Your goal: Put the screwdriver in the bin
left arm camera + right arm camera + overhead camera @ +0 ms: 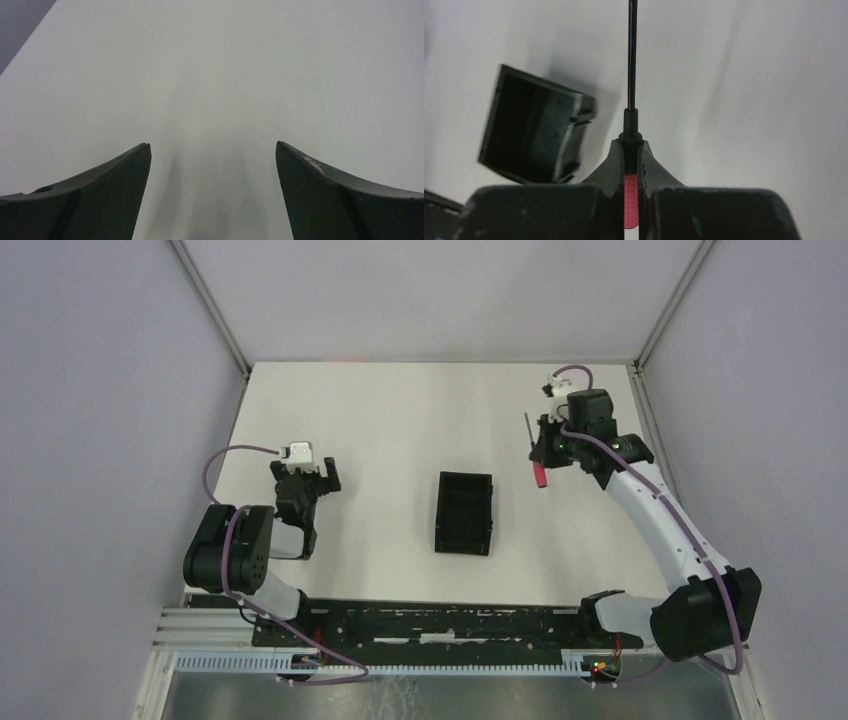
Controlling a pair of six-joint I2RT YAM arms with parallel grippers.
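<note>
- Pressed together on the screwdriver's (540, 477) red handle (630, 200), the right gripper's (630, 150) jaws pinch it just behind the dark collar. The thin shaft (632, 60) runs straight out ahead of them in the wrist view.
- Spread wide with nothing between them, the left gripper's (212, 145) jaws hang over bare desk (400, 420) toward the left edge, well apart from both task things.
- Held this way, the screwdriver is near the desk's right edge, toward the far side. It looks lifted off the surface, though the pictures do not settle that.
- Near the middle of the desk, between the two arms, the bin (465, 512) sits open side up. Nothing shows in its dark inside. It lies to the left of the screwdriver and closer to the near edge.
- Judged from this, the grasp is made and the carry to the bin is the step in hand. The drop is not yet done.
- Next, the right arm would need to bring the tool left and toward the near edge until it is over the bin.
- From above, the tool runs roughly along the bin's long side, so little turning seems needed.
- With the shaft sticking out past the fingers, its tip should clear the bin's wall (559, 130) before the jaws let go, or the tool may tip out over the rim.
</note>
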